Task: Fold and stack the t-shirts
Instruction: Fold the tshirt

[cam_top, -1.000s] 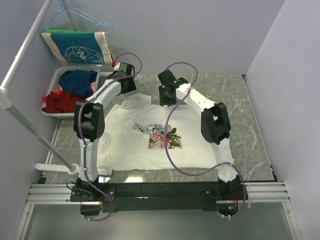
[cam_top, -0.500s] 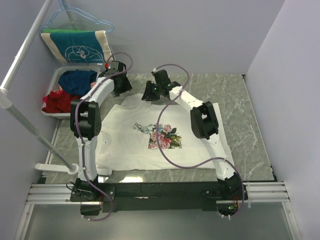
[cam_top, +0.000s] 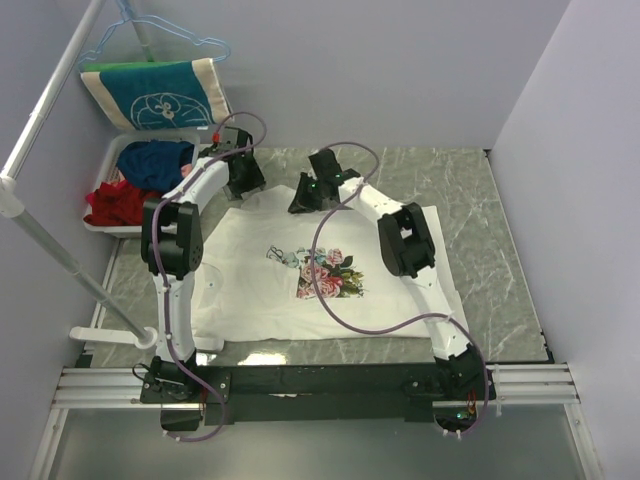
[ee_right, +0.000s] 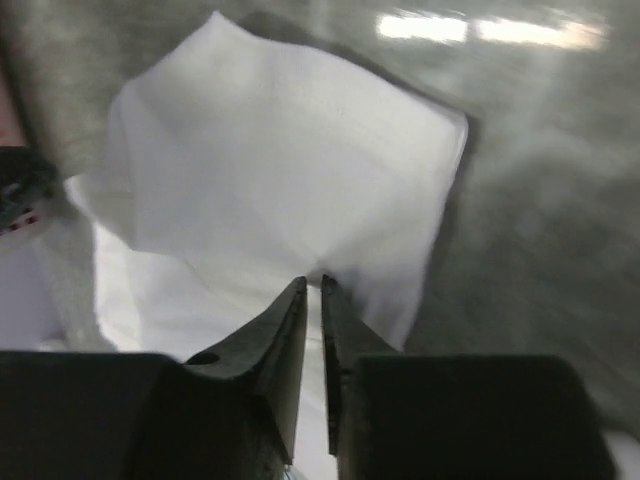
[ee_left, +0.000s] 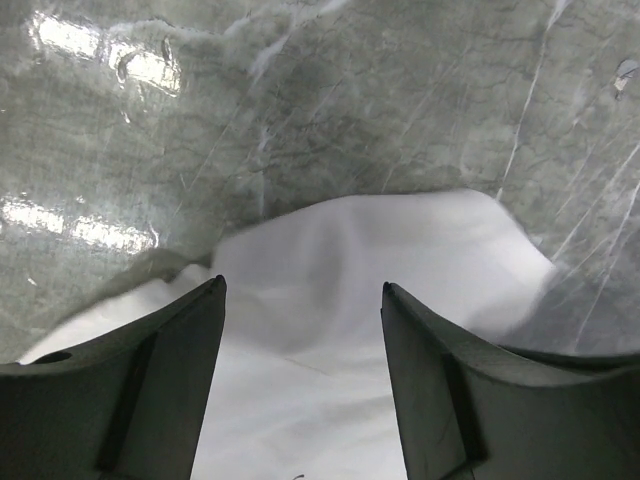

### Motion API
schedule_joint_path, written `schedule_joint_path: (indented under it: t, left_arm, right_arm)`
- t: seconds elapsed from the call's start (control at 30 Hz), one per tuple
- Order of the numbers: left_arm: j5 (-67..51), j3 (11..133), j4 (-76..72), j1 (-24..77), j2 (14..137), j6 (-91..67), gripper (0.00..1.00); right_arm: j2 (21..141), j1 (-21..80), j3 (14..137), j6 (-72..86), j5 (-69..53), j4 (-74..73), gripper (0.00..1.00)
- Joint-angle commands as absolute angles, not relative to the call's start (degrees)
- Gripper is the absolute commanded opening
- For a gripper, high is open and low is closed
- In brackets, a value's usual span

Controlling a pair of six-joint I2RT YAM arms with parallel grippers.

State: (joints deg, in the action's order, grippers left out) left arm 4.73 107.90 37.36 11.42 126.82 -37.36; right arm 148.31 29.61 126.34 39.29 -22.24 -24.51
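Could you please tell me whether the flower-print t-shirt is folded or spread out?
Spread out. The t-shirt lies open on the table, flower print facing up, with no fold made yet.

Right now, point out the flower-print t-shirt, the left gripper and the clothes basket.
t-shirt (cam_top: 340,275): top external view, on the flower print on its chest.
left gripper (ee_left: 300,288): left wrist view, midway between its open fingertips.
clothes basket (cam_top: 108,165): top external view, on its white left rim.
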Motion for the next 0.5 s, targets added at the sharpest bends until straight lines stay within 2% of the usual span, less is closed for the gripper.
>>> schedule_joint_path:
  t: [0.0, 0.23, 0.47]
  left_arm:
    - [2.91, 108.37, 35.6, 11.16, 128.49, -37.79, 0.68]
    - [-0.69, 109.16, 33.49, 11.16, 131.83, -38.06, 0.66]
    - [-0.88, 108.99, 27.61, 11.6, 132.98, -38.06, 0.63]
  right_arm:
    - [143.44, 26.99, 122.7, 37.53, -8.18, -40.24, 0.15]
    - [139.75, 26.54, 116.9, 36.21, -5.88, -41.67, 0.12]
    - [141.15, 26.63, 118.39, 34.72, -8.87, -42.98, 0.1]
